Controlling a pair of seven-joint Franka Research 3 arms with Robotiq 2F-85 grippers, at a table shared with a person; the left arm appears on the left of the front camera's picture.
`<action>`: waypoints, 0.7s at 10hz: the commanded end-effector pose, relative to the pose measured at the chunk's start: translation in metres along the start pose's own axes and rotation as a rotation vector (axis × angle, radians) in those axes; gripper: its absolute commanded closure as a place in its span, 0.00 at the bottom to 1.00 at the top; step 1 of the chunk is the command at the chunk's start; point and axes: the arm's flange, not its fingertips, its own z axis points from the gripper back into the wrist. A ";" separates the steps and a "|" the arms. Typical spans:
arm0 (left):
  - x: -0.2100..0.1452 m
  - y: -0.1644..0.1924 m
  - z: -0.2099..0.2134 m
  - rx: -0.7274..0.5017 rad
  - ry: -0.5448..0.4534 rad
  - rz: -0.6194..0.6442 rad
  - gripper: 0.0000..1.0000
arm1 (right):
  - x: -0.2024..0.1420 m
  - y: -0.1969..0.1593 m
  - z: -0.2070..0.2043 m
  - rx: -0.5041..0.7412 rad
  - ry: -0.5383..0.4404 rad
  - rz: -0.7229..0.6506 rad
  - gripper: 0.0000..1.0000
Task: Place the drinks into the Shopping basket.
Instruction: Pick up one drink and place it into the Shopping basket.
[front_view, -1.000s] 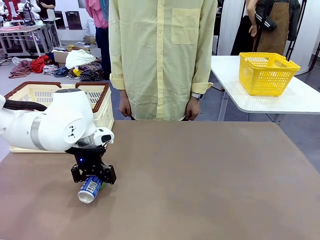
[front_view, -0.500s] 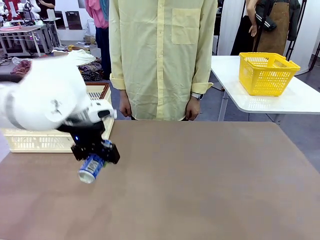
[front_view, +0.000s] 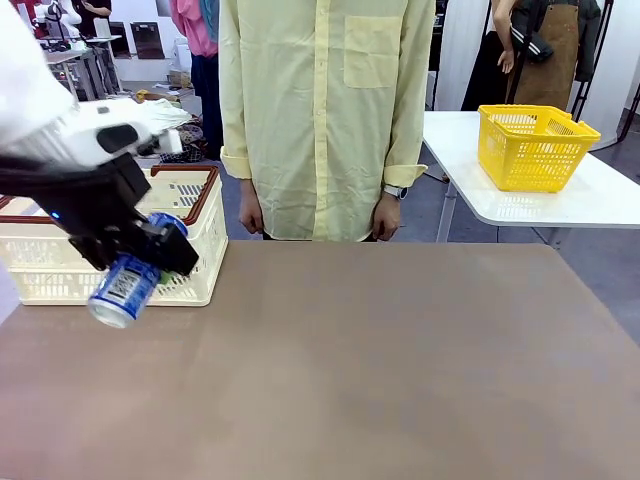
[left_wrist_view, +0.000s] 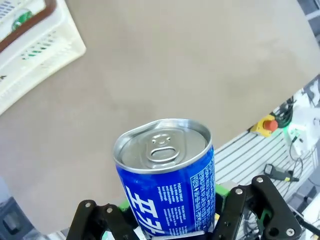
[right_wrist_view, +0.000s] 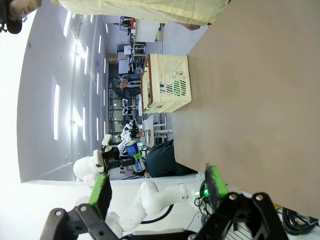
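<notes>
one blue can (front_view: 125, 284) is clamped between the jaws of the left gripper (front_view: 135, 262), lifted clear of the brown table (front_view: 400, 360) and tilted, silver bottom pointing down toward the camera, just in front of the shopping basket (front_view: 190, 262). front view: basket is a cream slatted plastic crate with a dark brown rim, at the table's far left corner; a person (front_view: 325, 115) in a pale yellow shirt stands behind the table, hands down. left wrist view adds detail: smooth aluminium lid with pull tab, glossy blue wall with white print, a green pad beside the can. it also catches a basket corner with something green showing through the slats, too small to identify. right wrist view: right gripper (right_wrist_view: 157, 187) hangs with jaws spread wide, nothing between the green pads, above the table's matte surface.
</notes>
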 end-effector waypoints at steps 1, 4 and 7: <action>0.001 -0.005 -0.015 -0.003 0.048 -0.017 1.00 | 0.002 0.007 0.000 0.021 -0.008 -0.012 0.00; 0.000 0.000 -0.006 0.008 0.019 -0.003 1.00 | 0.002 0.007 0.000 0.021 -0.008 -0.012 0.00; 0.055 0.024 0.029 0.131 0.111 0.009 1.00 | 0.002 0.007 0.000 0.021 -0.008 -0.012 0.00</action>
